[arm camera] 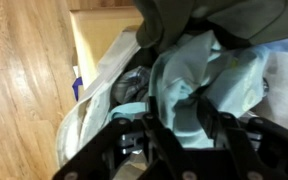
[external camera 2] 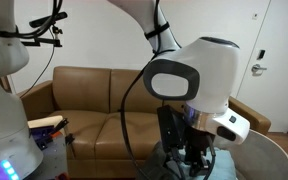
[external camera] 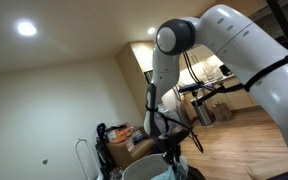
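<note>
In the wrist view the black two-fingered Robotiq gripper (arm camera: 182, 118) hangs with its fingers parted over a crumpled pale teal cloth (arm camera: 219, 75), which shows in the gap between them (whether either finger touches the fabric I cannot tell). The cloth lies inside a round grey bin (external camera 2: 269, 150) under a rumpled dark grey fabric (arm camera: 214, 20). The bin stands on a light wooden plank floor (arm camera: 24, 80), in front of a brown leather sofa (external camera 2: 94, 95).
</note>
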Controlling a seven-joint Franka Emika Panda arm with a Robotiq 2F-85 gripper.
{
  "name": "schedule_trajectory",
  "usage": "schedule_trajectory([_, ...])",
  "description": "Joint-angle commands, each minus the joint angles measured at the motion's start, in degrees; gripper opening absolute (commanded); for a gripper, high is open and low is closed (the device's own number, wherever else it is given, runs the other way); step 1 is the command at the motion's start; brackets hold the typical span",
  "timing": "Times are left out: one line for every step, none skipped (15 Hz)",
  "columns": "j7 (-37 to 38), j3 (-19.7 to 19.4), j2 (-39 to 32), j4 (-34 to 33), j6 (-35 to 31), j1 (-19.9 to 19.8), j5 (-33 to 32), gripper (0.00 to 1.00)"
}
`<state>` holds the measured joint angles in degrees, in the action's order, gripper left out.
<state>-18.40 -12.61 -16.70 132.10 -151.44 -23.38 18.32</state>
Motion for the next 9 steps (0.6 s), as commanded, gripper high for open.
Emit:
schedule_trajectory([0.47, 1.75, 4.97, -3.55, 11.71, -1.58, 4.38, 0.75])
schedule_trajectory([0.50, 1.56, 6.22, -5.60, 16.54, -1.28, 5.47, 0.83])
schedule_trajectory([0.56, 1.16, 6.91, -7.25, 19.94, -0.82, 6.30, 0.88])
schedule_trajectory([-0.35, 1.51, 8.27, -9.45, 25.58, -0.71, 7.71, 0.94])
schedule_trajectory([-0.39, 1.77, 8.93, -11.42, 29.79, -0.80, 8.21, 0.99])
schedule_trajectory([0.75, 0.84, 9.75, -12.89, 33.19, 0.99, 8.09, 1.00])
schedule_trajectory([1.55, 0.63, 10.07, -14.48, 36.58, 1.67, 7.79, 1.00])
schedule_trajectory([0.23, -0.30, 9.12, -12.66, 31.96, 1.75, 7.01, 0.96])
schedule_trajectory([0.69, -0.32, 9.85, -13.91, 34.59, 2.27, 6.99, 1.00])
